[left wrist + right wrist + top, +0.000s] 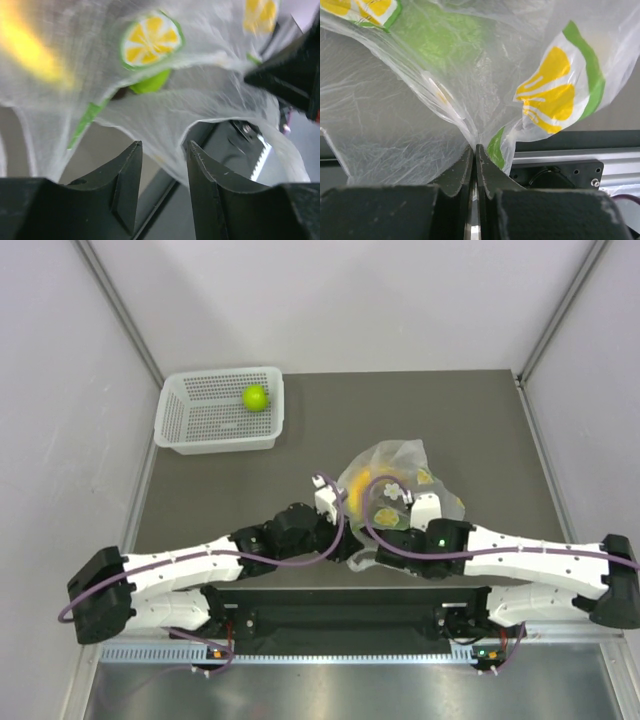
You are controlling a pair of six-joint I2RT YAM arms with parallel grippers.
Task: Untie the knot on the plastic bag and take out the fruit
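The plastic bag (398,472), clear film with yellow citrus prints, lies at mid-table with yellow fruit (372,485) showing through it. My right gripper (408,508) is at its near edge; in the right wrist view the jaws (475,148) are shut on a pinched fold of the bag (410,125). My left gripper (335,502) is at the bag's left side. Its jaws (162,152) are open, with a flap of the bag's film (170,125) hanging between them. A green fruit (150,82) and a yellow blur (30,50) show inside. I cannot make out the knot.
A white perforated basket (190,425) stands at the back left with one green fruit (255,397) in it. The right gripper's dark body (295,75) is close by in the left wrist view. The black arm mount (350,610) runs along the near edge.
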